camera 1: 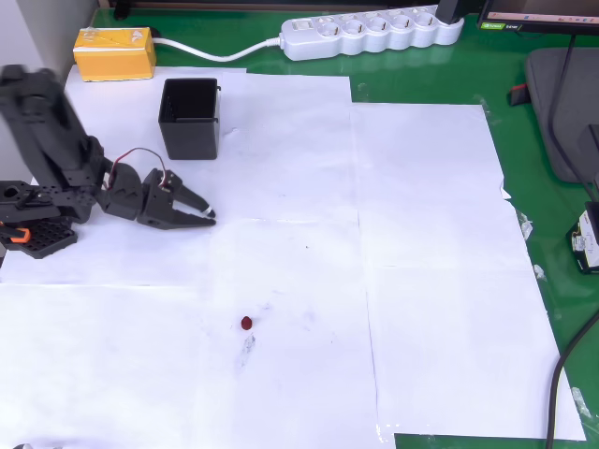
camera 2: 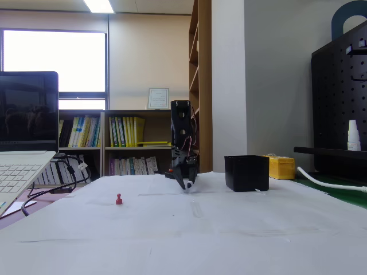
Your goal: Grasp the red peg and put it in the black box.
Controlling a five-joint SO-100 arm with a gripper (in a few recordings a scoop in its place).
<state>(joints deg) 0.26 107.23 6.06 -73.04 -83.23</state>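
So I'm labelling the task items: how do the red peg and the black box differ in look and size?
The red peg is tiny and dark red; the black box is far larger and black. The peg is a solid nub with a wider base in the fixed view; the box is an open-topped, straight-walled container. Both rest on the white paper, apart from the pincer.

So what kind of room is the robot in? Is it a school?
Probably an office or lab. Behind the paper-covered table stand bookshelves full of books, a laptop sits at one edge, and a black pegboard hangs on the wall. It could be at a school, but nothing confirms that.
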